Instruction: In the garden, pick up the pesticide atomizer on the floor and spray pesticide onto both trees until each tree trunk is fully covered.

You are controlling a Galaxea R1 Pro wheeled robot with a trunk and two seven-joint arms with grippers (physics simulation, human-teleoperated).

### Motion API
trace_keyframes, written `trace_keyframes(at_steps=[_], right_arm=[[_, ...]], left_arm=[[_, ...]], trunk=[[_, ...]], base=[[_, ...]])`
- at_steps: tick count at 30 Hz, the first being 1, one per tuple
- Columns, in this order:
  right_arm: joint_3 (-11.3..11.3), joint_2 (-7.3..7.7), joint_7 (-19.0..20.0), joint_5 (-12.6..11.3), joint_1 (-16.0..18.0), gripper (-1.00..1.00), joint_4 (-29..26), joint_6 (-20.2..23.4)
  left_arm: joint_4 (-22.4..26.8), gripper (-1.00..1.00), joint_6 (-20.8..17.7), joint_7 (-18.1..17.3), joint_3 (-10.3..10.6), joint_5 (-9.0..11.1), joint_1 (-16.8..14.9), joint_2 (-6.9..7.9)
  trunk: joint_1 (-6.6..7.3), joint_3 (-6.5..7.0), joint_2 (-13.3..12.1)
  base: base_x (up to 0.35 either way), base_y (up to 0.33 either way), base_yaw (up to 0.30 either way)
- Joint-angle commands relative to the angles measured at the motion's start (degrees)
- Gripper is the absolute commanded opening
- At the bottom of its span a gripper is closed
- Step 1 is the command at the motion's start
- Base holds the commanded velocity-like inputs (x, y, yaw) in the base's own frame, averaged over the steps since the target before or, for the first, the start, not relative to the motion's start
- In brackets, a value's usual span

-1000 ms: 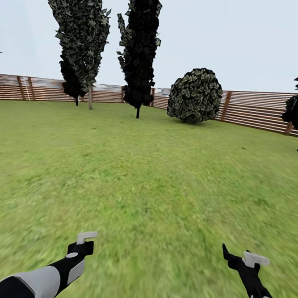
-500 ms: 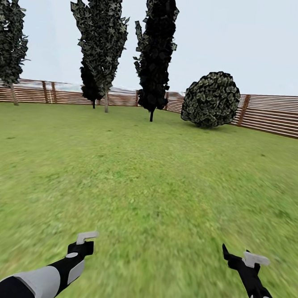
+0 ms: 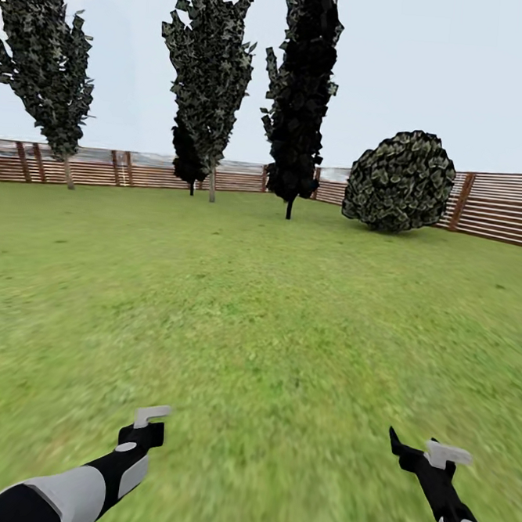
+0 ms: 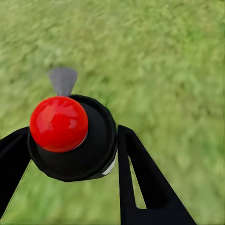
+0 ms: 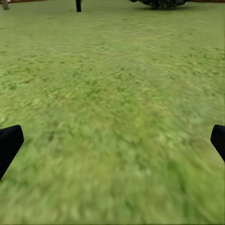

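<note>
1. Between the fingers of your left tool, the left wrist view shows a round black body topped with a red dome and a grey spout beyond it. I judge this to be the pesticide atomizer, seen end-on. Both fingers press against its sides, so the tool looks clamped on it.
2. Your right tool sits at 4 o'clock, low over the floor. Its fingertips are spread wide with nothing but grass between them.
3. Since the left arm carries the sprayer, what matters is which way the spout faces. It points ahead along the tool, toward 12 o'clock, over bare lawn.
4. Ahead, from 10 to 12 o'clock, stand narrow dark cypresses, with a round bush at 1 o'clock against the slatted fence. None of these has the thick pale trunk you are after.
5. I judge that pickup is done and spraying has not begun. From here I cannot tell where the trunks are, so find them before raising the left arm.
</note>
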State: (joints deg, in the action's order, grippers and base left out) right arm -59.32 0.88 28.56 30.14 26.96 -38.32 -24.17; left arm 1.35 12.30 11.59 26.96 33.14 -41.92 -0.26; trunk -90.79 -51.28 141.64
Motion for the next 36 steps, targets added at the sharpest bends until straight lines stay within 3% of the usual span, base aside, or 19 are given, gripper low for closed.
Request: trace_keyframes(at_steps=[1, 14, 36], right_arm=[[0.0, 0.0, 0.0, 0.0, 0.0, 1.0, 0.0, 0.0], [0.1, 0.0, 0.1, 0.0, 0.0, 1.0, -0.1, 0.0], [0.0, 0.0, 0.1, 0.0, 0.0, 1.0, -0.1, 0.0]], left_arm=[[0.0, -1.0, 0.0, 0.0, 0.0, 0.0, 0.0, 0.0], [0.0, -1.0, 0.0, 0.0, 0.0, 0.0, 0.0, 0.0], [0.0, -1.0, 0.0, 0.0, 0.0, 0.0, 0.0, 0.0]], trunk=[[0.0, 0.06, 0.0], [0.0, 0.15, 0.0], [0.0, 0.15, 0.0]], base=[[0.0, 0.0, 0.216], [0.0, 0.0, 0.042], [0.0, 0.0, 0.277]])
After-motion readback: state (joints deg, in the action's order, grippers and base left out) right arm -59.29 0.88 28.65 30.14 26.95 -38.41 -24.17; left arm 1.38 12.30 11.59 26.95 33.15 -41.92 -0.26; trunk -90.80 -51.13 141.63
